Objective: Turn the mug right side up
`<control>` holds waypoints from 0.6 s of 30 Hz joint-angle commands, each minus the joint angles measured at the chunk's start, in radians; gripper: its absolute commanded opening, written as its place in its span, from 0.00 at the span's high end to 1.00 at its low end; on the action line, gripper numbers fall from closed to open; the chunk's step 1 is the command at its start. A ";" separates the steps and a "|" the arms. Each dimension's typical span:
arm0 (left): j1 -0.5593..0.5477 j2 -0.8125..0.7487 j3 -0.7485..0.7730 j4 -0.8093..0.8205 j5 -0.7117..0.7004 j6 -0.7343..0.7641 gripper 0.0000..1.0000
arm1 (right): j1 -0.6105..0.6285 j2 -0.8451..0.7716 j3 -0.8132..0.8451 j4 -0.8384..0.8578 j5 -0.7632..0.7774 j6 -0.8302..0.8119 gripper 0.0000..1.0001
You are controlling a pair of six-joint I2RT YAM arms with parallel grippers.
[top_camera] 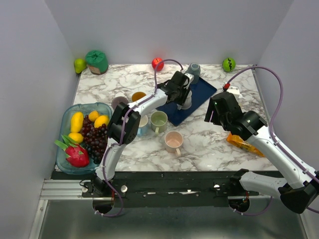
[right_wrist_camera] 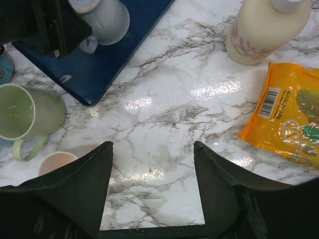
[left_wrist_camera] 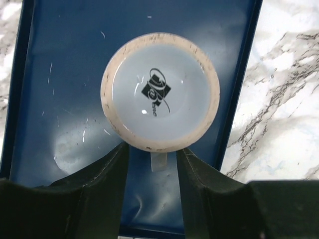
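Note:
A pale grey mug (left_wrist_camera: 159,92) stands upside down on the blue tray (left_wrist_camera: 60,99), its base with a black logo facing up. Its handle (left_wrist_camera: 158,162) points toward my left gripper (left_wrist_camera: 152,149), which is open, with the fingers apart on either side of the handle and not touching it. In the top view the left gripper (top_camera: 182,94) hangs over the mug (top_camera: 186,103). The mug also shows in the right wrist view (right_wrist_camera: 102,20). My right gripper (right_wrist_camera: 152,147) is open and empty over bare marble, to the right of the tray (top_camera: 199,92).
Green mug (top_camera: 158,119), pink mug (top_camera: 173,142) and other cups stand left of the tray. A grey-blue mug (top_camera: 194,68) sits at its far end. Fruit bowl (top_camera: 70,112) at the left. Orange packet (right_wrist_camera: 291,119) and cream bottle (right_wrist_camera: 264,30) at the right.

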 commanded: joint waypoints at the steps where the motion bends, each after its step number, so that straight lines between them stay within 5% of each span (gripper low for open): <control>1: -0.002 0.059 0.045 -0.041 0.017 0.013 0.48 | -0.008 -0.002 -0.012 0.011 0.035 0.008 0.28; 14: -0.002 0.098 0.088 -0.052 0.022 0.007 0.61 | -0.008 -0.008 -0.012 0.010 0.035 0.011 0.28; 18: -0.002 0.094 0.101 -0.053 0.014 0.007 0.47 | -0.008 -0.011 -0.013 0.008 0.035 0.012 0.28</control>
